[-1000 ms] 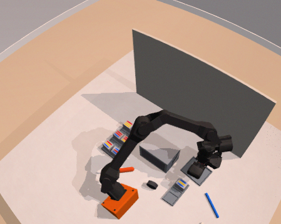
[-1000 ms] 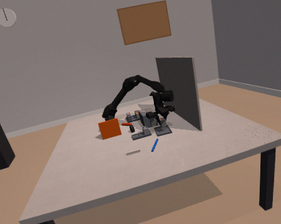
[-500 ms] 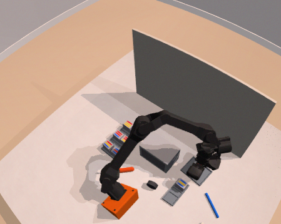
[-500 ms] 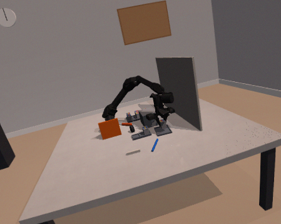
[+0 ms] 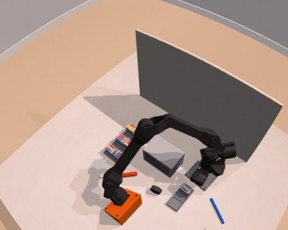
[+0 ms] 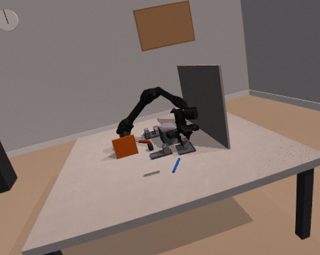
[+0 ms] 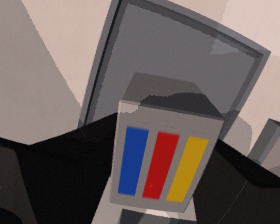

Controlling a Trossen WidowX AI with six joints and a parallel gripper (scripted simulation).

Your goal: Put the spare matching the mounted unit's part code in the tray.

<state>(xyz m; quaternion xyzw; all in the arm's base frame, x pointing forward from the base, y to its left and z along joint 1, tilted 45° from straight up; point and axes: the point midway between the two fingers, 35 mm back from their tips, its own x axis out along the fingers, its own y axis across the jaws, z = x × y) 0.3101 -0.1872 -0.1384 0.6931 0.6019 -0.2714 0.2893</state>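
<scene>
My gripper [image 5: 202, 173] [image 6: 175, 135] is shut on a small grey spare [image 7: 163, 163] whose face bears blue, red and yellow stripes. It holds the spare just above a flat grey tray [image 5: 210, 183] [image 7: 111, 42] [image 6: 188, 149] near the foot of the screen. The mounted unit [image 5: 164, 157] [image 6: 165, 132], a grey box, stands left of the tray; its back is hidden. Several more striped spares [image 5: 120, 142] sit in a holder at the left. Another spare [image 5: 185, 189] with blue and yellow stripes stands on a second grey plate [image 5: 174, 203] in front.
A tall dark grey screen [image 5: 199, 93] [image 6: 204, 103] stands close behind the gripper. An orange-red cylinder [image 5: 129, 174], a black puck [image 5: 156, 189], a blue rod [image 5: 217, 210] [image 6: 176, 165] and a grey bar [image 6: 151, 174] lie on the table. The arm's orange base [image 5: 124, 207] is at the front.
</scene>
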